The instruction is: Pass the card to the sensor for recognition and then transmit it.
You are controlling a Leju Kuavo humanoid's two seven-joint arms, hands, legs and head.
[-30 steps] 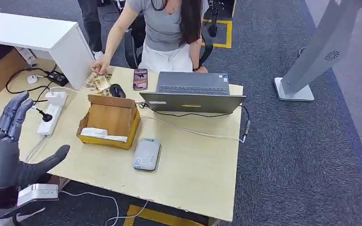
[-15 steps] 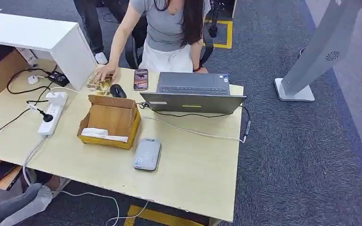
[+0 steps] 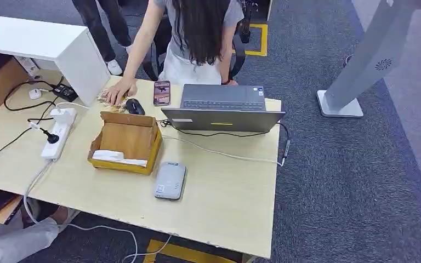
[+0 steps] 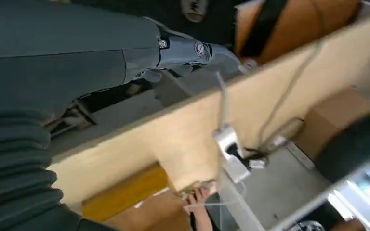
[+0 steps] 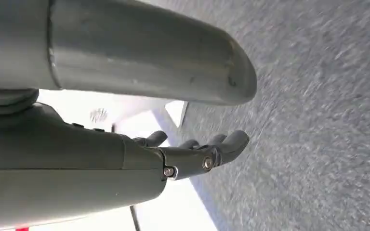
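1. Fingers first: in the left wrist view the left hand [image 4: 125,62] hangs beside the desk edge with its fingers [image 4: 207,50] stretched out and gripping nothing.
2. In the right wrist view the right hand [image 5: 139,159] hangs over grey carpet, fingers [image 5: 221,144] loosely apart, thumb well clear of them, and nothing held.
3. Now the head view, far left of the desk [image 3: 235,203]: a white power strip [image 3: 57,134] lies there with a black plug in it, cables trailing off the edge.
4. Moving right, an open cardboard box [image 3: 127,141] sits near the middle, and white paper-like pieces lie inside along its near wall.
5. Behind the box, a person's hand [image 3: 119,90] rests on a pile of small items at the far edge, just beside a black mouse [image 3: 135,106] and a phone [image 3: 161,92].
6. Just in front and to the right of the box, the grey card sensor [image 3: 170,180] lies flat on the desk, apart from the box.
7. Further right, an open laptop [image 3: 223,108] faces the seated person, a white cable running past it to the desk's right edge.
8. Far right, a white stand [image 3: 362,66] rises from the carpet.
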